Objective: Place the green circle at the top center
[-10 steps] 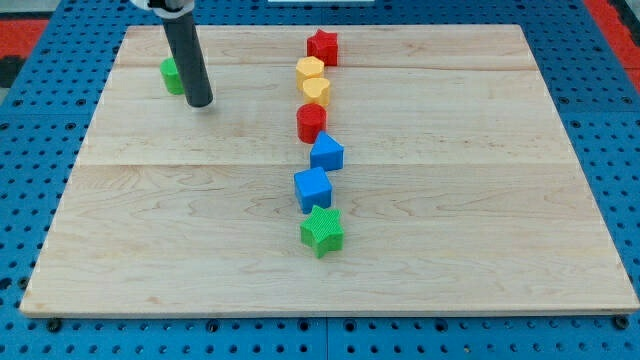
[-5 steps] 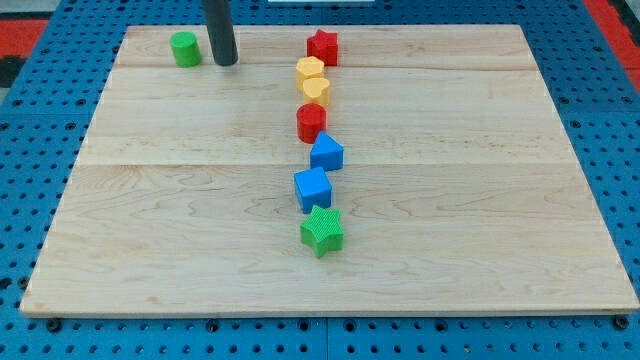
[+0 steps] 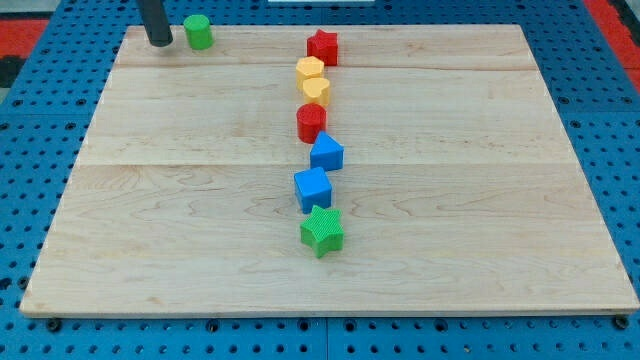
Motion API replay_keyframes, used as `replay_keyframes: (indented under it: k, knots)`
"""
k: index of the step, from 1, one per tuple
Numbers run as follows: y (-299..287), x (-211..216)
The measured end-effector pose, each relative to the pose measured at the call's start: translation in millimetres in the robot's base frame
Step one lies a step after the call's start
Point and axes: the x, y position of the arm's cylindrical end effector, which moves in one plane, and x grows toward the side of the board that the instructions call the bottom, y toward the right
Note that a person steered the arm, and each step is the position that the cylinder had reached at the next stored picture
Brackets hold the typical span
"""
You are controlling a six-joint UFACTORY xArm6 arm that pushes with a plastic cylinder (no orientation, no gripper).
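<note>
The green circle (image 3: pixel 199 32) stands near the board's top edge, left of centre. My tip (image 3: pixel 159 43) is just to its left, near the board's top left corner, a small gap apart from it. A red star (image 3: pixel 322 46) sits at the top centre. Below it runs a column: a yellow hexagon, a yellow heart, a red circle, a blue triangle, a blue cube and a green star (image 3: pixel 322 231).
The wooden board (image 3: pixel 480 200) lies on a blue pegboard surface (image 3: pixel 20 200). The column of blocks runs down the board's middle.
My tip moved from below the green circle, up past its right side, and now stands on its left. The green circle has shifted up and to the right along the top edge.
</note>
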Motion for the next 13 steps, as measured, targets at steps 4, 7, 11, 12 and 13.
replay_keyframes:
  k: [4, 7, 11, 12, 13]
  knots:
    - [-13, -2]
    - [8, -2]
    - [87, -4]
    - [92, -10]
    - [95, -12]
